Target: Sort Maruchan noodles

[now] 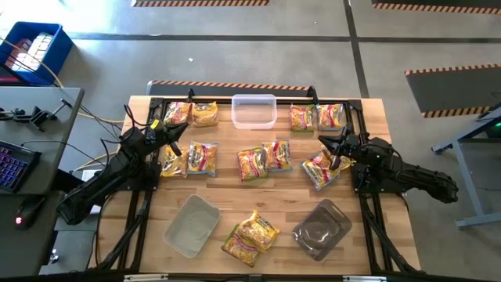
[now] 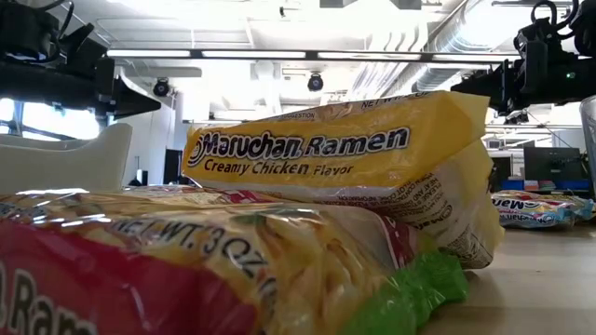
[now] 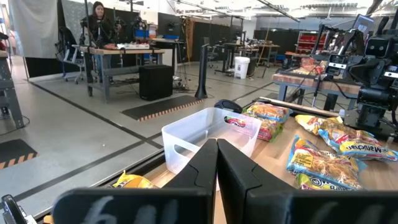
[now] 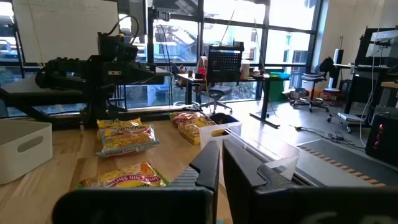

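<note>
In the low view, the near packet (image 2: pixel 186 270) is blurred and cut off by the left and bottom edges, and it hides the lower part of the Creamy Chicken packet (image 2: pixel 345 154). Flavour print on the packets (image 1: pixel 253 163) seen from above is too small to read.

You have three plastic tubs on the wooden table (image 1: pixel 274 204): one upright at the far edge (image 1: pixel 254 110), an opaque off-white one near the front left (image 1: pixel 192 225), and a darker one front right (image 1: pixel 322 229). Off the table's left you see a blue crate (image 1: pixel 35 51) and a keyboard (image 1: pixel 14 164). A person sits at a distant desk (image 3: pixel 99 22).
</note>
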